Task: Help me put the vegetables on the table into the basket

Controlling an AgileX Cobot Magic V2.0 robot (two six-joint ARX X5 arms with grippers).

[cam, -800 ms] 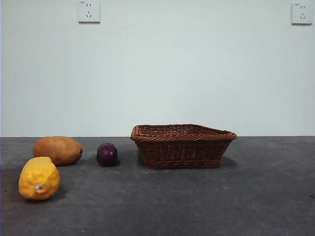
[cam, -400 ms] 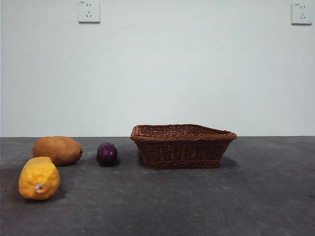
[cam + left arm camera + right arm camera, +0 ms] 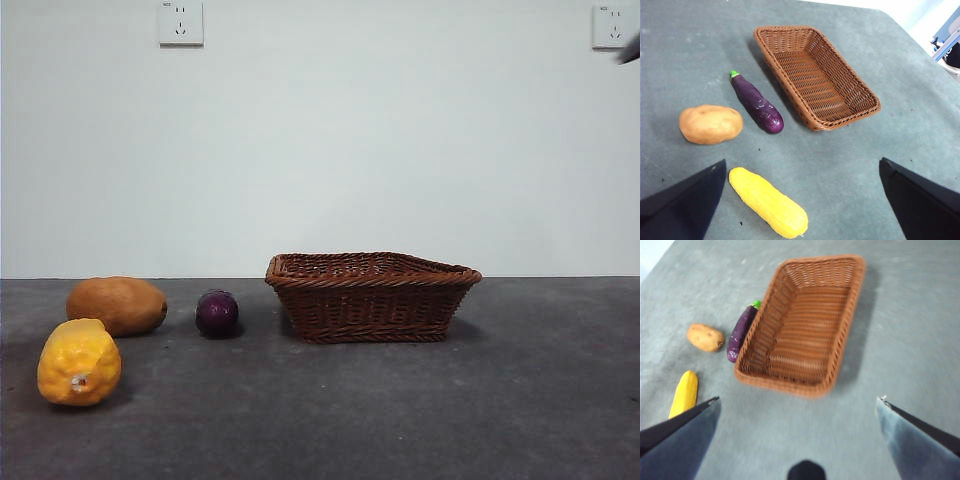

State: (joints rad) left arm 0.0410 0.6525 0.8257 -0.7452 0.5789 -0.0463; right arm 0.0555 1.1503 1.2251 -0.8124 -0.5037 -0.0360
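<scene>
On your grey table [image 3: 400, 410], corn [image 3: 768, 202], potato [image 3: 710, 124] and eggplant [image 3: 756, 102] lie beside the empty basket [image 3: 372, 297] — unmoved; a dark arm tip [image 3: 629, 48] newly shows top corner, both grippers wide open — picking hasn't begun

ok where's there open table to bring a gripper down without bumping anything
Bare table lies wide beyond the basket on its side away from the vegetables. It is crowded on the other side: the eggplant lies just beside the basket's wall, with the potato and corn close by.
</scene>
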